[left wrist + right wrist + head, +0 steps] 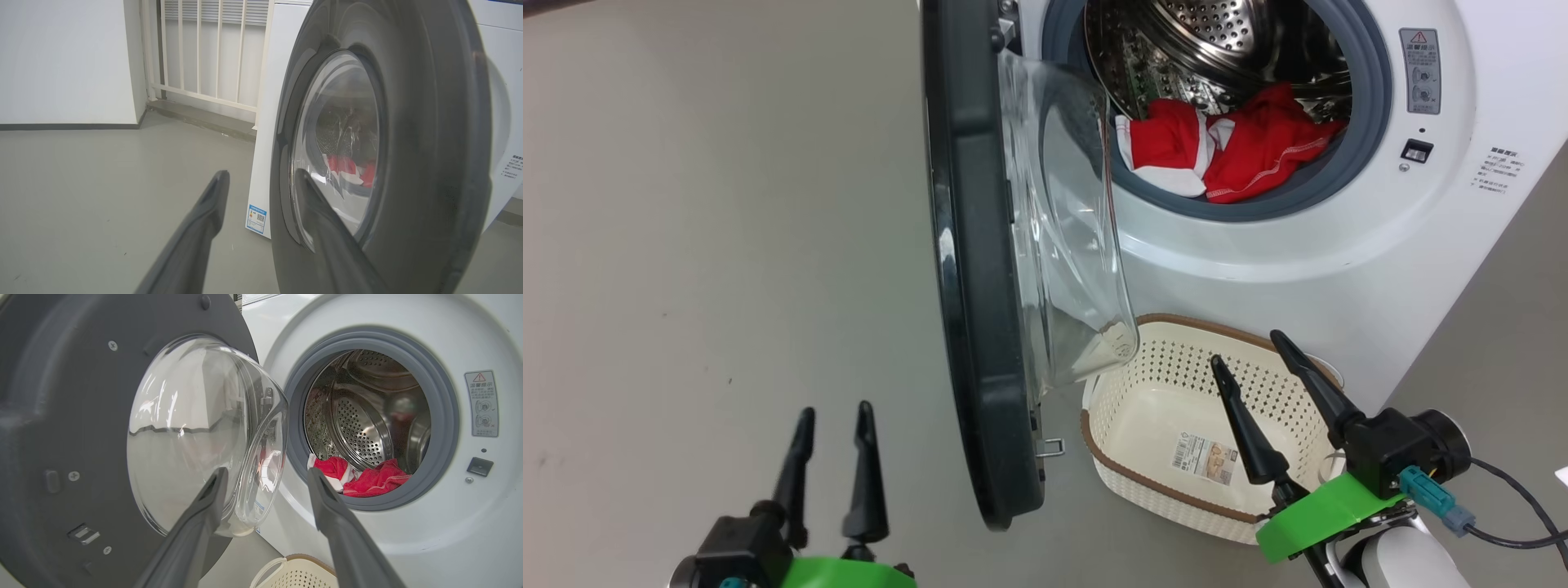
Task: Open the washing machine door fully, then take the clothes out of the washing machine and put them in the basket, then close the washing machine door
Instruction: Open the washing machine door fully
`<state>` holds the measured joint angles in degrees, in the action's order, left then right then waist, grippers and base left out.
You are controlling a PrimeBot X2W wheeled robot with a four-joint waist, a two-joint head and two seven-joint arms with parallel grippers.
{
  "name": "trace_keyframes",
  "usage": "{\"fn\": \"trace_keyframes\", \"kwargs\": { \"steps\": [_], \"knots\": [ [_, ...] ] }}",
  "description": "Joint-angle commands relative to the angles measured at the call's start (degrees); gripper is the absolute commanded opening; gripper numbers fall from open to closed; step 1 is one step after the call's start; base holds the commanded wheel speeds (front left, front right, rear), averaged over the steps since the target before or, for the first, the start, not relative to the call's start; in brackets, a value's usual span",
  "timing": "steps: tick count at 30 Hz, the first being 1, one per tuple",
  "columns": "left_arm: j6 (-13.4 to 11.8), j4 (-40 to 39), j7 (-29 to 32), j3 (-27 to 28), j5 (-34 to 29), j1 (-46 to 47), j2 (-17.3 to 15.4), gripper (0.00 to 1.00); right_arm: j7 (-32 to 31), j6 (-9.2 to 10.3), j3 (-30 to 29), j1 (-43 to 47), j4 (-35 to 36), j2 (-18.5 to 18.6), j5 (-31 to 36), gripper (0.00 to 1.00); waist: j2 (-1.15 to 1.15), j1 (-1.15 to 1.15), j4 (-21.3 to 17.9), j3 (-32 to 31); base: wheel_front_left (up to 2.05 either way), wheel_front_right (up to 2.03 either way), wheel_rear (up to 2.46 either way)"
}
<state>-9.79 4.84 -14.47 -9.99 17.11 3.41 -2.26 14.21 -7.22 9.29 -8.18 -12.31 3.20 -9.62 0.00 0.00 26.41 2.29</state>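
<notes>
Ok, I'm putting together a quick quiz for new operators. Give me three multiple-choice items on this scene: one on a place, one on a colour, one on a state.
1. Where do the clothes lie?
A) in the basket
B) inside the washing machine
C) draped over the washing machine door

2. What colour is the basket's rim?
A) blue
B) green
C) brown

3. The washing machine door is:
A) open
B) latched shut
C) off its hinges

Answers:
1 B: the red and white fabric sits inside the round opening, and the basket holds nothing.
2 C: a brown band edges the cream perforated wall.
3 A: it stands swung out on its hinge, with its glass bowl away from the opening.
</notes>
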Motion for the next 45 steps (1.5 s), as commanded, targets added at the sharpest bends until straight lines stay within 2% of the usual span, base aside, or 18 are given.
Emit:
{"fn": "trace_keyframes", "kwargs": {
  "steps": [1,6,17,23,29,36,45],
  "knots": [
    [0.25,-1.09,-0.53,1.58,-0.70,0.32,-0.62,0.00,0.66,-0.26,1.26,-0.40,1.64,-0.32,-0.19,1.00,0.00,0.00,0.03,-0.12,0.00,0.00,0.00],
    [0.60,-1.83,-0.53,1.48,-0.49,0.74,-0.62,0.00,0.49,-0.26,1.49,-0.11,1.50,-0.32,-0.58,1.00,0.00,0.00,0.11,-0.57,0.00,0.00,0.00],
    [0.47,-9.96,-0.53,1.76,-1.55,3.79,-0.79,0.00,0.32,-0.26,1.46,-0.13,1.25,-0.32,-1.02,1.00,0.00,0.00,-0.27,-0.44,0.00,0.00,0.00],
    [-0.34,-16.39,-0.43,-0.12,-3.99,5.20,-0.78,0.00,0.29,-0.26,1.69,-0.31,1.00,-0.32,-1.85,1.00,0.00,0.00,-0.97,-0.57,0.00,0.00,0.00],
    [-0.07,-21.77,1.28,-2.35,-3.74,6.55,-0.75,0.00,0.30,-0.26,1.77,-0.72,1.15,-0.32,-1.54,1.00,0.00,0.00,-1.50,-0.31,0.00,0.00,0.00],
    [2.07,-25.92,4.92,-7.33,-3.09,7.67,-0.81,0.00,0.29,-0.26,1.74,-0.93,1.13,-0.32,-1.36,1.00,0.00,0.00,-1.95,0.15,0.00,0.00,0.00],
    [4.82,-24.24,8.64,-13.84,-0.73,7.45,-0.75,0.00,0.32,-0.26,1.71,-1.24,1.02,-0.32,-1.45,1.00,0.00,0.00,-2.40,0.36,0.00,0.00,0.00]
  ]
}}
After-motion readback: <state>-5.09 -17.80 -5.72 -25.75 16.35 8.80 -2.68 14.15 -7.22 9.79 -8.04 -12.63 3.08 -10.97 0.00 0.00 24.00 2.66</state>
